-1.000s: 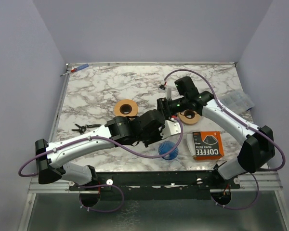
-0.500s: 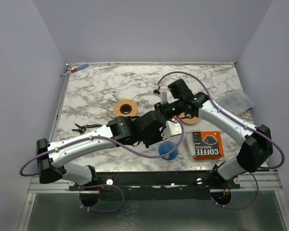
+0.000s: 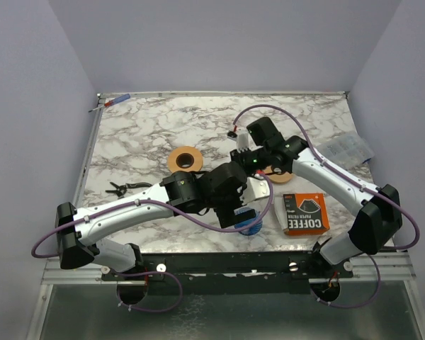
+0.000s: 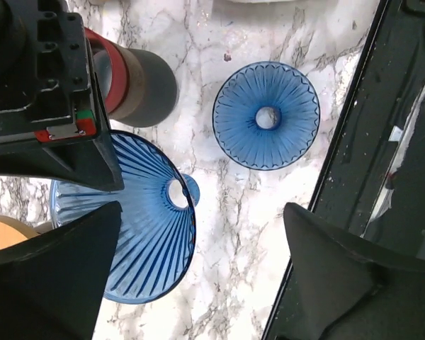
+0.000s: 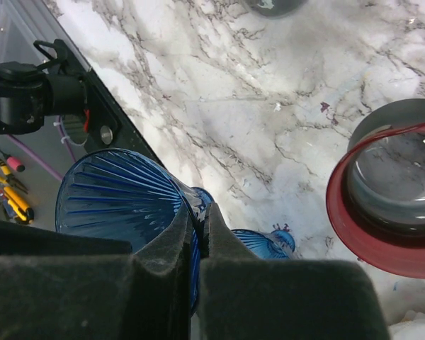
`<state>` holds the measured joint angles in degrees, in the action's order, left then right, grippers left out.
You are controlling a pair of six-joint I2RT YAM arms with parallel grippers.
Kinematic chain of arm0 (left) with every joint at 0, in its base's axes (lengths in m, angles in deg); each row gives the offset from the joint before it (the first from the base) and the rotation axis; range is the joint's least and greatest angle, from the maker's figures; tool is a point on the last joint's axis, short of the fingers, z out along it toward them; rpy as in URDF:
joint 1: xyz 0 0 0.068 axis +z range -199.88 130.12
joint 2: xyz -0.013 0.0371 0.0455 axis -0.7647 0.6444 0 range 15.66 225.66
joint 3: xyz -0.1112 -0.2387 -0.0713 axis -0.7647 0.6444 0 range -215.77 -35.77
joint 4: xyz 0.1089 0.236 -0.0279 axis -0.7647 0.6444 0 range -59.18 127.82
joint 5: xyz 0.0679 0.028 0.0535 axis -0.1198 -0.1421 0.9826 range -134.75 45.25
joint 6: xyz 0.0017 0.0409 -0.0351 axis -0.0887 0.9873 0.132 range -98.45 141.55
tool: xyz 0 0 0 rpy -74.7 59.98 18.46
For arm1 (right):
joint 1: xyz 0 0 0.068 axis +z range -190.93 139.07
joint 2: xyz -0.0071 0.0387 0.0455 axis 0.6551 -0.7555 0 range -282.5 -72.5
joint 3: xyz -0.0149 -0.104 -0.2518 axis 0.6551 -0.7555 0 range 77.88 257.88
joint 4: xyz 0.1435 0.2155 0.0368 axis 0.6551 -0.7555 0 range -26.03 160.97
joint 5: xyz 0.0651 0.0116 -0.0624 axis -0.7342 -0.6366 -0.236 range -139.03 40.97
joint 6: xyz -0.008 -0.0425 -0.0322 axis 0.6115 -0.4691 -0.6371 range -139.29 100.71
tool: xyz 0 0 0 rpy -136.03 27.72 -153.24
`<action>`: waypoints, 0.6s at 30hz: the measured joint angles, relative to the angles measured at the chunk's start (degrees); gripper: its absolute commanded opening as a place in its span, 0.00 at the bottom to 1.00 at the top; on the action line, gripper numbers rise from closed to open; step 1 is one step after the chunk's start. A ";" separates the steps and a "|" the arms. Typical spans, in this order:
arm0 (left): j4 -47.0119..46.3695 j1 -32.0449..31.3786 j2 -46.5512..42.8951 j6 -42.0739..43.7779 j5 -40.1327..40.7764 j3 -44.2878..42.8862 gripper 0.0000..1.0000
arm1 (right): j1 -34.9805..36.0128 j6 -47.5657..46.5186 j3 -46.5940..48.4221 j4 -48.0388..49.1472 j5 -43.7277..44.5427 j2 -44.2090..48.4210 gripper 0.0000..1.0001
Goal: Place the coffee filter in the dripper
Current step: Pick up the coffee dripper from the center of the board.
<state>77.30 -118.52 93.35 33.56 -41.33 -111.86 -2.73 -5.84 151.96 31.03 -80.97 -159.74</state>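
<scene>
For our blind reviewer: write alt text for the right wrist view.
The right gripper pinches the rim of a blue ribbed dripper over the marble table. A red-rimmed grey container sits at right.

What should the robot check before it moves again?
1. Grip: ok, the right gripper is shut on the rim of the held dripper.
2. Free hand: ok, the left gripper is open and empty.
3. Filter picked up: not ok, neither gripper has one.
4. Box in reach: ok, I think; the filter box lies on the table beside the right arm.
5. Loose filter ready: cannot tell.
6. Clear path: cannot tell; the second dripper sits on the table close to the held one.
</scene>
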 measured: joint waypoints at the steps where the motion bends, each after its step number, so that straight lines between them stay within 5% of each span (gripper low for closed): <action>1: 0.04 0.00 0.00 -0.09 0.04 -0.15 0.99 | 0.00 0.00 0.00 0.00 0.48 0.20 0.00; 8: -0.24 -0.02 0.00 -4.02 3.91 -3.43 0.99 | 0.00 0.48 -0.22 0.79 4.50 2.58 0.00; 18: -2.27 0.81 -4.85 -21.40 16.63 -4.83 0.99 | 0.00 2.71 -2.19 3.41 10.38 5.27 0.00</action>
<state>75.03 -117.71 88.50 12.16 -24.69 -116.69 -2.73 -3.13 149.77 34.44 -70.59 -154.47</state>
